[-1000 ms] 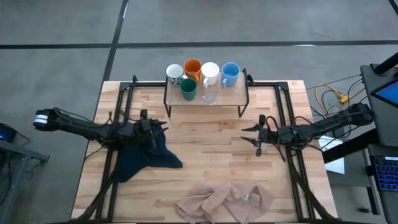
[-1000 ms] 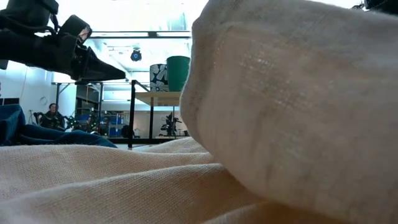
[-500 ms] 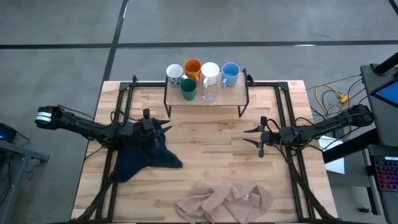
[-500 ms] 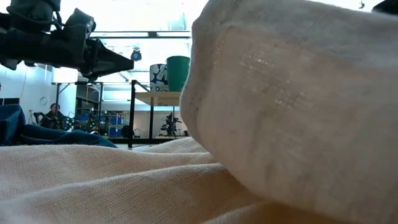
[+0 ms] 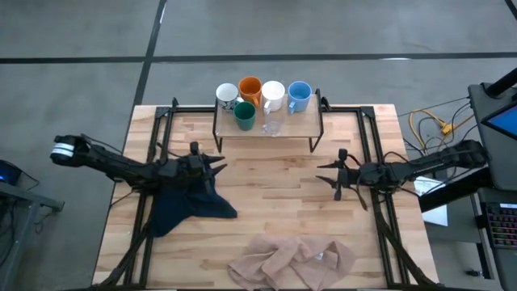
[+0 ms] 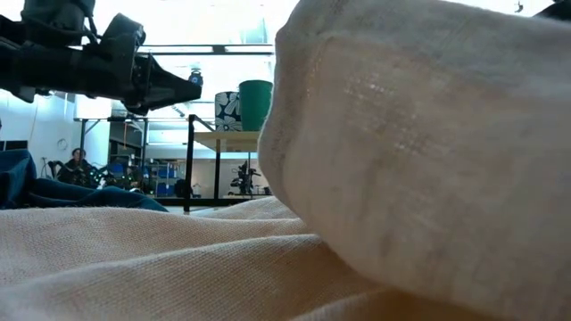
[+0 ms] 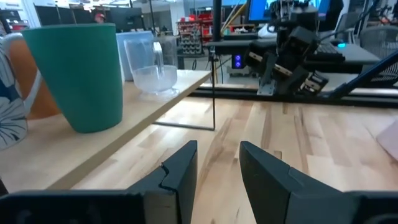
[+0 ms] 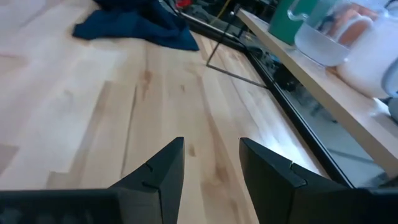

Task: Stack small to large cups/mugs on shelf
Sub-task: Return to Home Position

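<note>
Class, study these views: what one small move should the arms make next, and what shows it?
Probably draw both arms back to rest. All six cups stand on the shelf, and the left claw and right claw hang open and empty above the table.

I am holding both arms well above the table and nearly level, each one extended from its own side toward the middle. The two grippers are facing each other, well apart. My left gripper (image 5: 216,166) is standing with its fingers (image 7: 180,171) parted, a clear gap between them. My right gripper (image 5: 329,176) is standing the same way, its fingers (image 8: 163,165) also apart.
</note>
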Robot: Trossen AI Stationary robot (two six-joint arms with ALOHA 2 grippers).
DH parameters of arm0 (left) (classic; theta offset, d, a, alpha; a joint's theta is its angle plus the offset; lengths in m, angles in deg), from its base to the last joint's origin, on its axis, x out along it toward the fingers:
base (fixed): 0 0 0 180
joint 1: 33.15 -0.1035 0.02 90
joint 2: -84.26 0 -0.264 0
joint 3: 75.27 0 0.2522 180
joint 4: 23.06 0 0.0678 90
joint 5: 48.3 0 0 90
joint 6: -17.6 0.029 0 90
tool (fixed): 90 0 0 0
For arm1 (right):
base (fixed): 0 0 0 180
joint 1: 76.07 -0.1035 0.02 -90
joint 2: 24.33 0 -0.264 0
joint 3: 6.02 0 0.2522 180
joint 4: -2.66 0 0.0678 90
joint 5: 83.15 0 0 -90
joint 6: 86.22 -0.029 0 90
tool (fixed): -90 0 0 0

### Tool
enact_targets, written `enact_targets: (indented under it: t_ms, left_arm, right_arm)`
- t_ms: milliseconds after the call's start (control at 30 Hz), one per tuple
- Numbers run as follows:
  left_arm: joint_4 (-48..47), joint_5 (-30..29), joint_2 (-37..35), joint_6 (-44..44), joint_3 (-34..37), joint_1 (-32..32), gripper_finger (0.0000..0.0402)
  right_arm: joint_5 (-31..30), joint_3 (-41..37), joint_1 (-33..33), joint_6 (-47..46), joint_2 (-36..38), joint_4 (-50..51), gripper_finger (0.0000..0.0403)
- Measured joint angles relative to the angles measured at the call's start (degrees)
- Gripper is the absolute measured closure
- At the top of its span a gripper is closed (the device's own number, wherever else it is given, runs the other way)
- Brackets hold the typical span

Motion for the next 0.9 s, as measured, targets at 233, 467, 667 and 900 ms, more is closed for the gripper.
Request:
enact_targets:
  t_ms: [233,467,667,900]
  left_arm:
    - [-0.01,0.02,3.12,0.00,-0.36,0.00,0.0294]
    - [3.40,0.00,5.55,-0.04,-0.36,0.00,0.0294]
    - [6.46,0.02,7.18,-0.03,-0.36,0.00,0.0294]
    - [9.59,0.02,9.21,-0.04,-0.71,-0.02,0.0295]
  right_arm:
    - [0.00,0.00,2.18,-2.59,-0.14,1.06,0.0254]
    - [0.02,0.00,4.08,-2.79,-0.17,2.63,0.0254]
    - [0.03,0.00,6.25,-2.81,-0.16,3.03,0.0254]
    - [2.54,0.00,6.66,-3.35,-0.18,3.01,0.0255]
